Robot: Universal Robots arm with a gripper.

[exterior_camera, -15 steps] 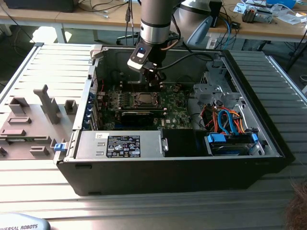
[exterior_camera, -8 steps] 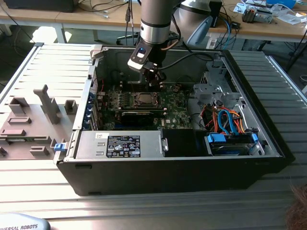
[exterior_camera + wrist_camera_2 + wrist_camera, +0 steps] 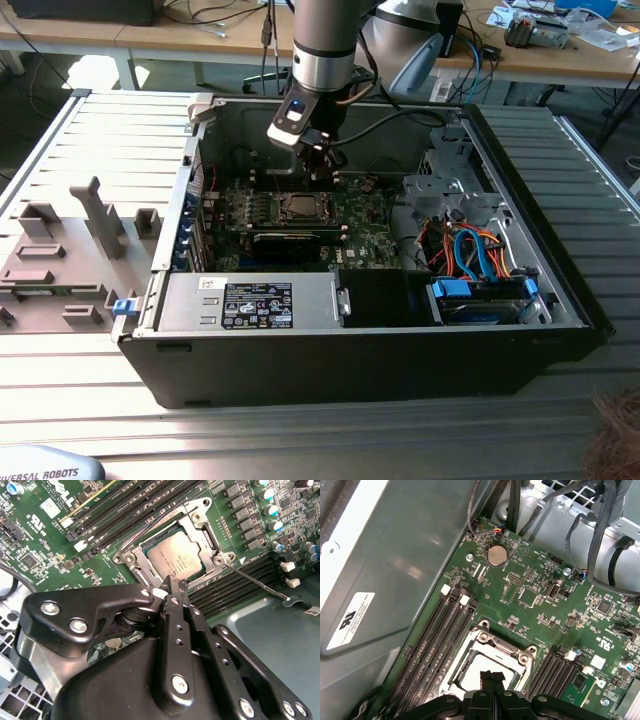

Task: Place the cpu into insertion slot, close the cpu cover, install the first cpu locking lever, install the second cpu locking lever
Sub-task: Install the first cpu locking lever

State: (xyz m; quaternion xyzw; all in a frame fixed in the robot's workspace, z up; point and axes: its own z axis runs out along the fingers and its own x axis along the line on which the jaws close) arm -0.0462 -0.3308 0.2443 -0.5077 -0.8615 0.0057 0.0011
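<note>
second wrist view: gripper [image 3: 172, 588] fingers clenched, nothing btwn them.
cpu [image 3: 182, 555] seated just beyond the tips, cpu cover [image 3: 200, 527] down around it; tips at cover's edge.

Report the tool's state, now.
Tool: closed, nothing seen held; its tips sit at the edge of the cover.
</note>
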